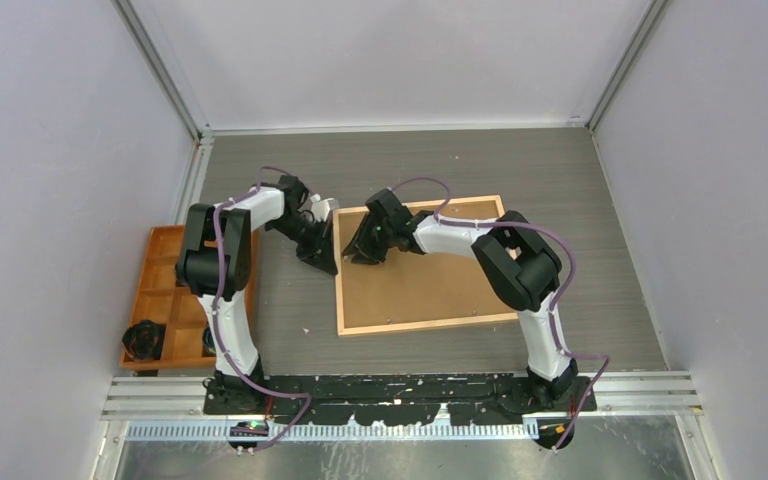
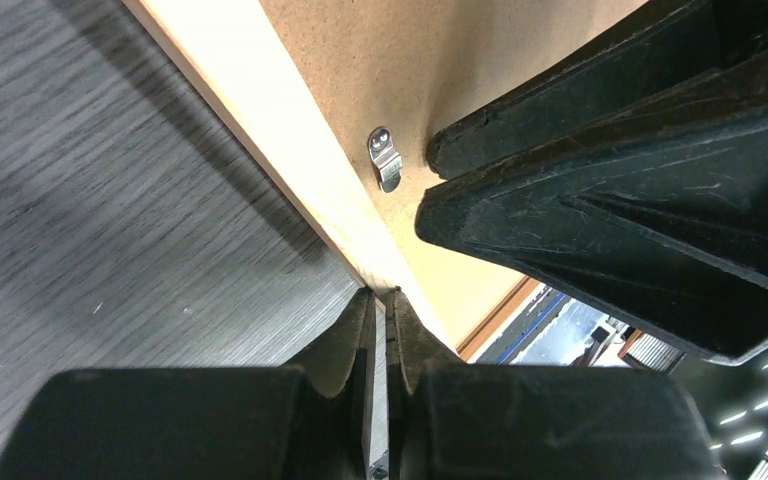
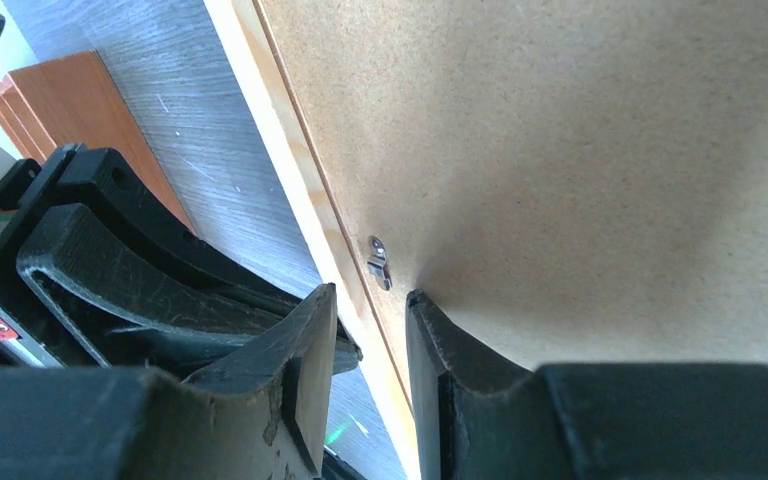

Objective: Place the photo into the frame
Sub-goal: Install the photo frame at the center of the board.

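Note:
The frame [image 1: 430, 324], thin light wood strips, lies flat mid-table with the brown backing board [image 1: 430, 280] filling it. The photo is hidden. My left gripper [image 1: 322, 262] is at the frame's left strip [image 2: 290, 150]. Its jaws are shut to a thin slit, with the tips [image 2: 382, 293] at the strip's edge. My right gripper [image 1: 360, 252] is a little open [image 3: 370, 298]. One finger is over the left strip [image 3: 280, 150] and the other rests on the board [image 3: 560, 150] beside a small metal clip [image 3: 378, 262]. The clip also shows in the left wrist view [image 2: 385, 160].
An orange compartment tray [image 1: 165, 300] stands at the left with a black item [image 1: 145, 340] in a near compartment. The two grippers are close together near the middle of the frame's left strip. Grey walls enclose the table on three sides.

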Robot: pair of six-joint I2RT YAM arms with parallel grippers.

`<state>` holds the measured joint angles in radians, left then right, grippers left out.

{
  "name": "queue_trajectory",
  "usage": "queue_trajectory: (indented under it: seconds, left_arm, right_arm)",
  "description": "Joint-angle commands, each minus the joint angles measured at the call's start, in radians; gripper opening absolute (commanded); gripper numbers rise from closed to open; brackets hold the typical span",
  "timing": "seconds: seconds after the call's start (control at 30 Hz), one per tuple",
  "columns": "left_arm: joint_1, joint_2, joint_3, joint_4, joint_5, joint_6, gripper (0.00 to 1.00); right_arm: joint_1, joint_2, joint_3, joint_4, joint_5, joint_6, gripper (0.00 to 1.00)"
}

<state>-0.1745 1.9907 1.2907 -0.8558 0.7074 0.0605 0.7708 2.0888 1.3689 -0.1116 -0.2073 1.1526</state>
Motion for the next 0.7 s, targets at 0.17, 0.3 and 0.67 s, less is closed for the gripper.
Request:
queue_trajectory:
  seconds: [0.17,0.3,0.67]
  left_arm:
    - [-0.010,-0.017,-0.016,0.086,-0.063,0.034,0.05]
    - [-0.010,-0.017,-0.016,0.089,-0.063,0.033,0.04]
    - [-0.010,-0.018,-0.015,0.083,-0.059,0.038,0.04]
  right_arm:
    - [0.004,0.039,0.041,0.029,-0.015,0.041,0.36]
    - [0.005,0.048,0.051,0.027,-0.015,0.046,0.36]
    - [0.004,0.076,0.096,0.015,0.011,0.042,0.33]
